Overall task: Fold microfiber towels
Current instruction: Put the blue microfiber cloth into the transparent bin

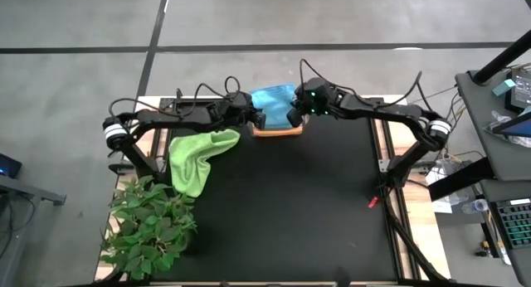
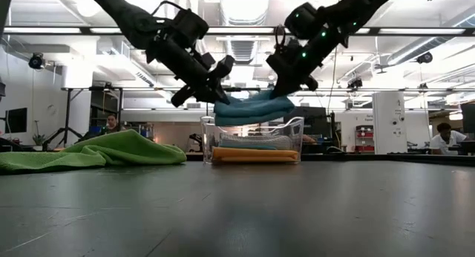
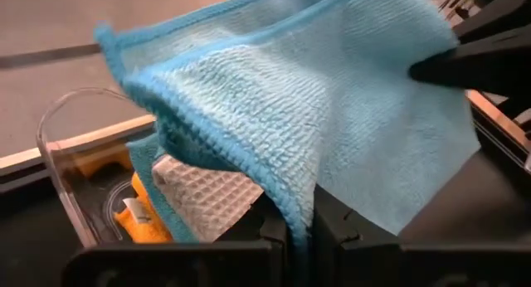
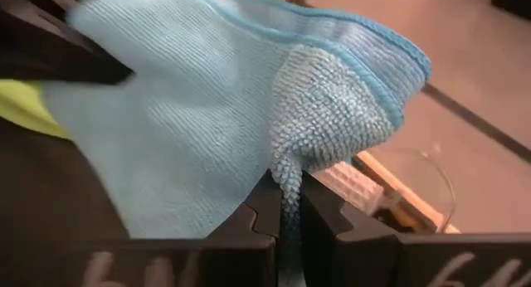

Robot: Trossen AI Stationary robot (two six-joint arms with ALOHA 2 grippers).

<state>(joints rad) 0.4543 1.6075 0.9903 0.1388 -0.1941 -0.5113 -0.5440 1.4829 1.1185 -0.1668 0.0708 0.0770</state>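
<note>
A folded light blue towel (image 1: 272, 98) hangs between my two grippers above the clear plastic bin (image 2: 252, 145) at the table's far edge. My left gripper (image 1: 259, 117) is shut on its left end, my right gripper (image 1: 293, 115) on its right end. In the bin lie folded towels: yellow-orange (image 2: 254, 154) at the bottom, teal (image 2: 249, 144) above it, and a pale grey-white one (image 3: 207, 196). The lime green towel (image 1: 197, 157) lies crumpled on the table at the left. My left gripper pinches the light blue towel's folded left end (image 3: 290, 204) between its two fingers, several layers. The fingers slant down toward the bin from the left. The towel is lifted clear above the bin, sagging a little between the grippers. My right gripper pinches the towel's folded right end (image 4: 286, 175) between its two fingers, several layers bunched. The fingers slant down from the right. The towel is held clear of the bin, spread toward the other gripper.
A leafy green plant (image 1: 149, 225) stands at the table's near left corner. A small red object (image 1: 373, 201) lies at the table's right edge. People and equipment show in the room behind the table.
</note>
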